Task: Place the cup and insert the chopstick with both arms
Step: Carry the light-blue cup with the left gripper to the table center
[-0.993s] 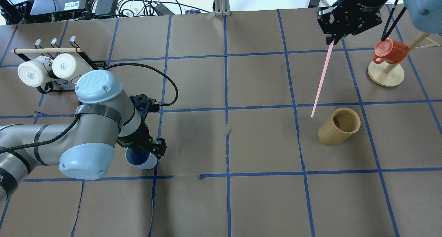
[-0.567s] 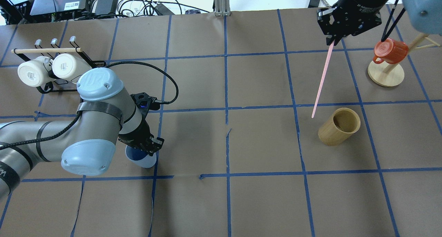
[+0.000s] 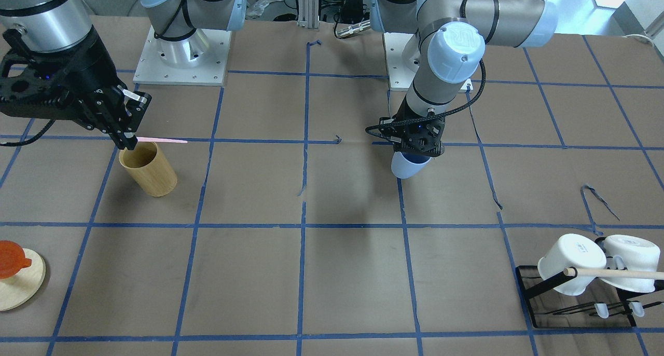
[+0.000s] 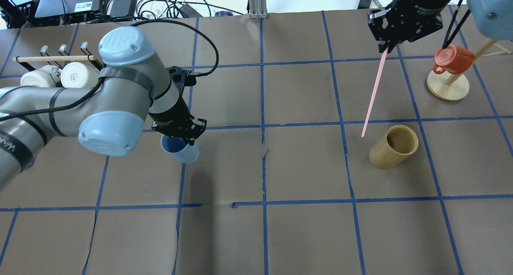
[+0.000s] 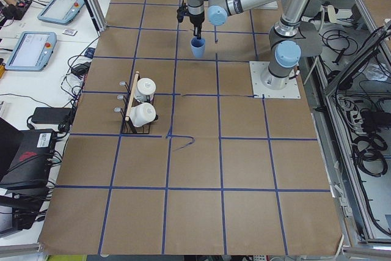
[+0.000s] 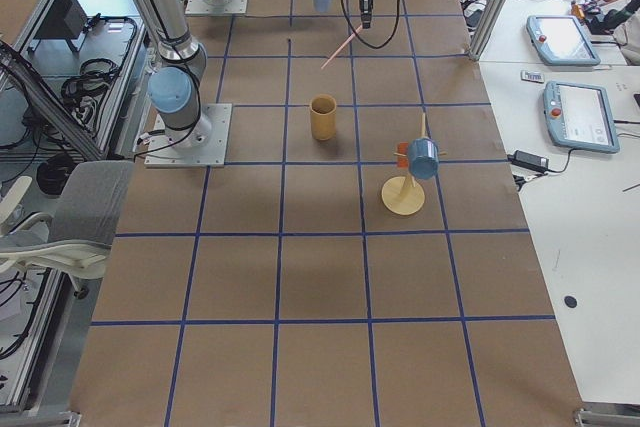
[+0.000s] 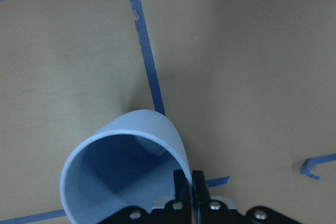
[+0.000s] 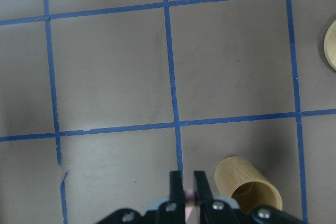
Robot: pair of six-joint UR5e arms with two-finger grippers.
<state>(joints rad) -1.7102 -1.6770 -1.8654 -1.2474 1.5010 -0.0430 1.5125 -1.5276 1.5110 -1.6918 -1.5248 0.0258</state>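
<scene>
Pale blue plastic: the cup (image 4: 182, 154) is hanging tilted just above the tabletop (image 4: 300, 166) on the robot's left side. The left gripper (image 4: 181, 134) is pinching its rim, jaws narrow on the wall. The right gripper (image 4: 385, 49) is clamping the pink chopstick (image 4: 372, 94) by its top, the lower tip slanting near the tan wooden cylinder (image 4: 392, 146).

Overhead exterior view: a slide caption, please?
Left gripper holds a small light blue plastic cup; right gripper holds a thin pale pink chopstick near a tan wooden cylinder.
</scene>
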